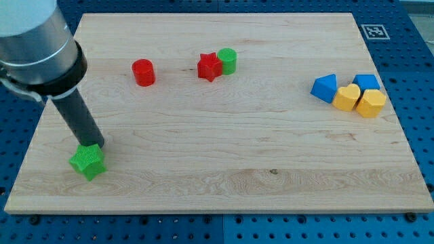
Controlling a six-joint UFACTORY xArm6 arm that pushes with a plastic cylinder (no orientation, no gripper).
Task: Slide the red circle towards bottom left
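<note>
A wooden board [224, 169] fills most of the frame, set on a blue pegboard surface [420, 61], with a small black-and-white marker tag [372, 30] seen at the board's upper right corner. No container is shown; every block lies directly on the board.

The arm [34, 47] enters from the upper left of the frame as a wide grey cylinder with a black collar, from which the dark rod [78, 118] slants down to the right. The tip [91, 146] is seen at the lower left of the board, touching or just at the upper edge of the green star [87, 161]. No fingers are carried by the rod, so no opening or pinching is to be told; the bare end alone meets the block.

The red circle [143, 72] stands in the upper left part of the board, well apart from the tip and up and to the right of it, with bare wood around it.

Near the upper middle, a red star [209, 66] is pressed against a green circle [228, 61] on its right.

At the right of the frame a cluster of four is gathered: a blue triangle-like block [325, 88], a yellow heart [348, 97] just beside it, a yellow hexagon [371, 103] touching the heart, and a blue block [367, 82] behind them, its shape not clearly made out.
</note>
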